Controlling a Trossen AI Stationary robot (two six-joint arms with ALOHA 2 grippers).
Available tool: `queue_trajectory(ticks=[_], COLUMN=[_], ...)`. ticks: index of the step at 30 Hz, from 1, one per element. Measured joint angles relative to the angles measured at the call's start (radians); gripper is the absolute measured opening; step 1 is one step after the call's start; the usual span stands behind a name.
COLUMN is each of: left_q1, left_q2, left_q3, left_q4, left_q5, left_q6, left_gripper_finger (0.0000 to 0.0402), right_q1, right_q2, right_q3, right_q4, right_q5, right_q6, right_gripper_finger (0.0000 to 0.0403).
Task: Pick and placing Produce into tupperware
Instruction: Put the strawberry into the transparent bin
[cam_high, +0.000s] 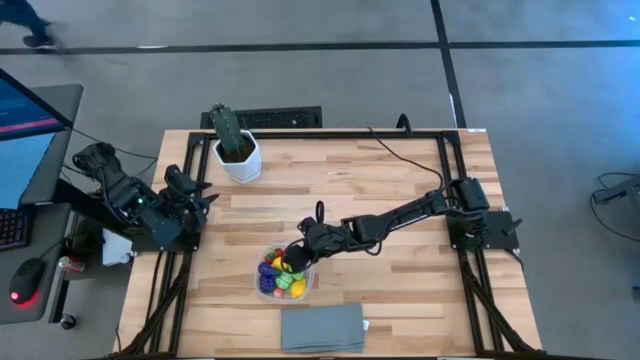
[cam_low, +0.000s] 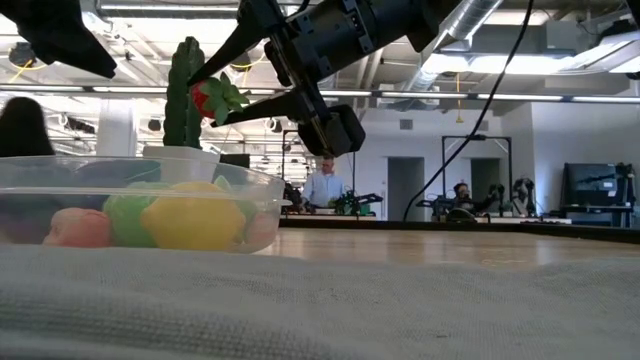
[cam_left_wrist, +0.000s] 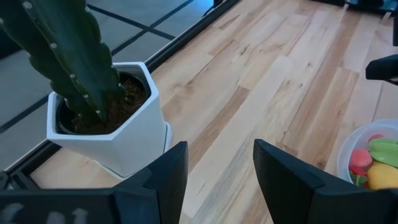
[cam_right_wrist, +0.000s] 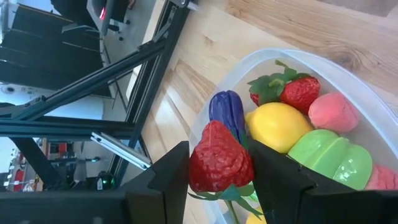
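Note:
The clear tupperware (cam_high: 283, 276) stands on the wooden table near the middle, a little toward the near edge. It holds several pieces of toy produce: a lemon (cam_right_wrist: 278, 126), a purple piece (cam_right_wrist: 226, 111), a strawberry (cam_right_wrist: 300, 92), a pink piece (cam_right_wrist: 333, 112) and a green piece (cam_right_wrist: 320, 155). My right gripper (cam_high: 297, 258) hangs over the tupperware's far right part, shut on a red strawberry (cam_right_wrist: 217, 158). My left gripper (cam_left_wrist: 219, 155) waits open at the table's left edge (cam_high: 200, 195), facing the cactus pot. My right gripper pinches the red strawberry's body (cam_right_wrist: 200, 163) between its two fingers, near their free ends (cam_low: 205, 97). The fingers slant down from the table's right. The strawberry's green leaves (cam_right_wrist: 231, 193) face the wrist, and it hangs clear above the tupperware's rim (cam_low: 150, 165).
A green cactus in a white hexagonal pot (cam_high: 236, 150) stands at the far left of the table. A folded grey cloth (cam_high: 322, 328) lies at the near edge, just in front of the tupperware. Bare wood stretches to the right of the tupperware.

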Motion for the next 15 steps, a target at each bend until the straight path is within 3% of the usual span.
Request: queue_trajectory(ticks=[6,15], left_q1=[0.0,0.0], left_q2=[0.0,0.0], left_q3=[0.0,0.0], left_q4=[0.0,-0.001], left_q5=[-0.008,-0.014], left_q6=[0.0,-0.001], left_gripper_finger=[0.0174,0.0174], right_q1=[0.0,0.033], right_q2=[0.0,0.0], right_q3=[0.0,0.0], right_q4=[0.0,0.057], right_q5=[0.002,0.133], right_q6=[0.0,-0.013], right_gripper_finger=[0.0178,0.0181])
